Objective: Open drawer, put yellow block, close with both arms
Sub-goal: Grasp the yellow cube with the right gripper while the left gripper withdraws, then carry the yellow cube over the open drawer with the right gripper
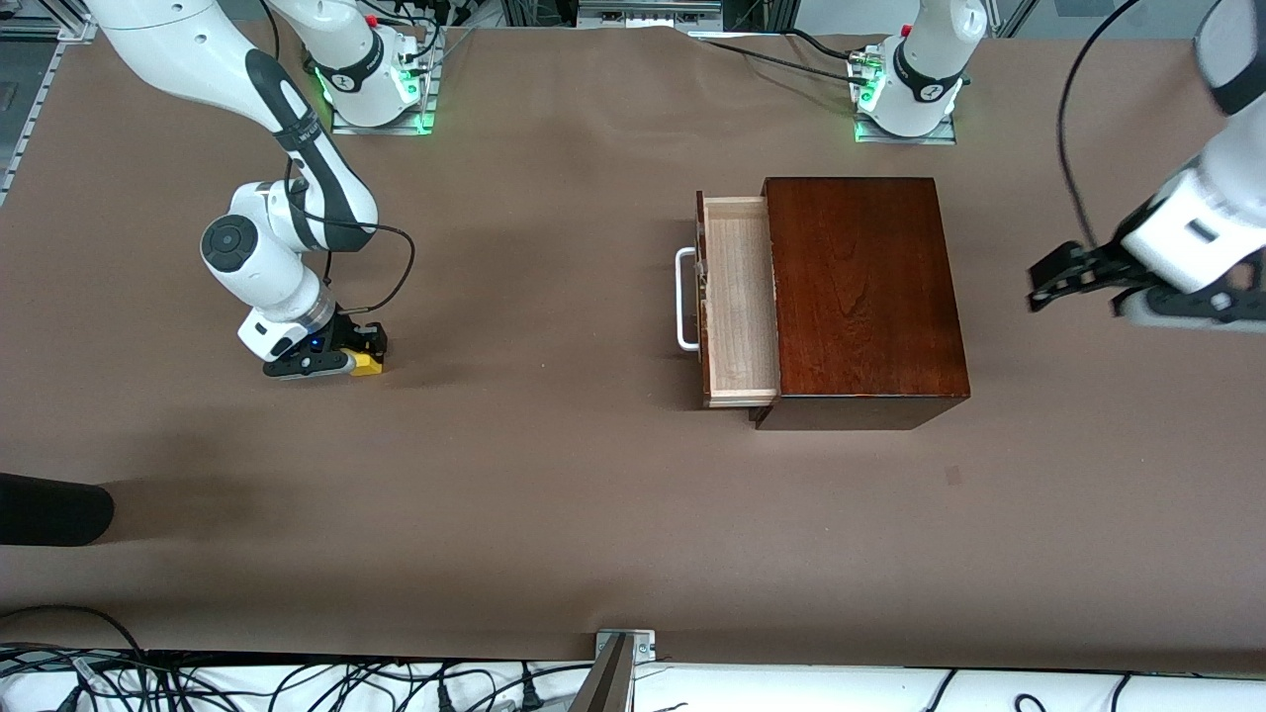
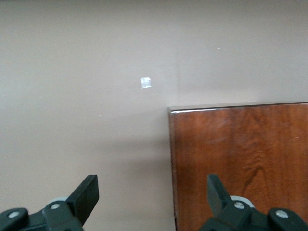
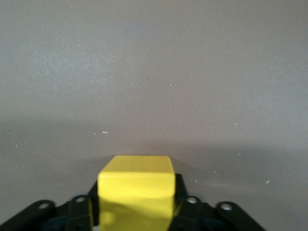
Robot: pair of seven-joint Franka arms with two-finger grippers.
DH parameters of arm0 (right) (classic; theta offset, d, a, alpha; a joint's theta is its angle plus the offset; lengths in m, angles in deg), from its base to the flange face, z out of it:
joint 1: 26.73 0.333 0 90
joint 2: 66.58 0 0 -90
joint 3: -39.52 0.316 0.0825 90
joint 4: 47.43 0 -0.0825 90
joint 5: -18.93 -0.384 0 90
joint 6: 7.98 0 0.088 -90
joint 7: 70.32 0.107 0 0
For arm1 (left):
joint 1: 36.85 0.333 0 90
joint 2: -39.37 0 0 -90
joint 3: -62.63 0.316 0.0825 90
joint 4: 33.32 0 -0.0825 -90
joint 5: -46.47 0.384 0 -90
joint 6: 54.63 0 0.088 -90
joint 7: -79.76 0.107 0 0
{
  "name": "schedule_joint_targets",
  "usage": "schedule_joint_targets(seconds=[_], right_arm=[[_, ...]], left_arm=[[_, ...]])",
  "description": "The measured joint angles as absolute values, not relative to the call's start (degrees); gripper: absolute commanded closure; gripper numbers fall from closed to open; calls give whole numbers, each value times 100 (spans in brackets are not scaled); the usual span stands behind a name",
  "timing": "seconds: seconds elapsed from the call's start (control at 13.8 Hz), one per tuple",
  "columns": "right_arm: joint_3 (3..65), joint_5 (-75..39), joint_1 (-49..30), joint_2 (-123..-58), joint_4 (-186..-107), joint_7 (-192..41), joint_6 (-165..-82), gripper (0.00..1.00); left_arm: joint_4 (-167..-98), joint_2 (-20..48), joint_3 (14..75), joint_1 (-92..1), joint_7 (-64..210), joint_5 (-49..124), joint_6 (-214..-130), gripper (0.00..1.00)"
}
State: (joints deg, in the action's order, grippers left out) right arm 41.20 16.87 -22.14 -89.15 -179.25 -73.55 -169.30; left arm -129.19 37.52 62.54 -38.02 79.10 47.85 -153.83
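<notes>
The yellow block sits on the brown table toward the right arm's end. My right gripper is down at the table and shut on it; in the right wrist view the block fills the gap between the black fingers. The drawer stands pulled out of the dark mahogany box, its pale tray empty and its white handle facing the right arm's end. My left gripper is open in the air beside the box, toward the left arm's end. The left wrist view shows the box top between its open fingers.
A dark rounded object lies at the table's edge near the right arm's end. A metal bracket sits at the front edge. Cables hang below that edge. Bare brown table lies between the block and the drawer.
</notes>
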Motion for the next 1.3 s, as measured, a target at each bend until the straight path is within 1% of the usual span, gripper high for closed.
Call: schedule_joint_targets(seconds=[0.22, 0.29, 0.36, 0.43, 0.51, 0.65, 0.72, 0.79, 0.87, 1.01, 1.16, 1.3], right_arm=[[4125, 1689, -2213, -8904, -17776, -7406, -16925, 100], [4137, 1690, -2211, -8882, -17673, -7432, -16835, 100], [4160, 1691, -2209, -8842, -17504, -7458, -16550, 100], [4196, 1691, -2207, -8795, -17228, -7467, -16022, 100], [4258, 1690, -2206, -8753, -16853, -7467, -15321, 100], [4541, 1687, -2200, -8694, -16006, -7467, -13973, 100], [4771, 1685, -2182, -8679, -15629, -7465, -13532, 100], [4989, 1683, -2125, -8673, -15351, -7462, -13310, 100], [5157, 1680, -2000, -8672, -15151, -7461, -13214, 100], [5303, 1658, -1536, -8681, -14980, -7441, -13181, 100], [5345, 1654, -887, -8718, -14815, -7415, -13210, 100], [5363, 1688, -187, -8806, -14483, -7403, -13214, 100]], left_arm=[[-13052, 3869, 6355, -3814, 7922, 4783, -15398, 0], [-13053, 3869, 6355, -3831, 7922, 4783, -15366, 0], [-13052, 3873, 6356, -3845, 7922, 4783, -15279, 0], [-13045, 3883, 6357, -3851, 7922, 4783, -15167, 0], [-13028, 3897, 6358, -3852, 7922, 4783, -15069, 0], [-12992, 3928, 6374, -3852, 7922, 4783, -14972, 0], [-12977, 3936, 6384, -3852, 7947, 4783, -14940, 0], [-12971, 3938, 6391, -3852, 8017, 4783, -14920, 0], [-12971, 3938, 6394, -3852, 8072, 4783, -14914, 0], [-12958, 3938, 6389, -3857, 8122, 4783, -14912, 0], [-12920, 3938, 6380, -3869, 8127, 4783, -14908, 0], [-12886, 3938, 6366, -3884, 8129, 4783, -14895, 0]])
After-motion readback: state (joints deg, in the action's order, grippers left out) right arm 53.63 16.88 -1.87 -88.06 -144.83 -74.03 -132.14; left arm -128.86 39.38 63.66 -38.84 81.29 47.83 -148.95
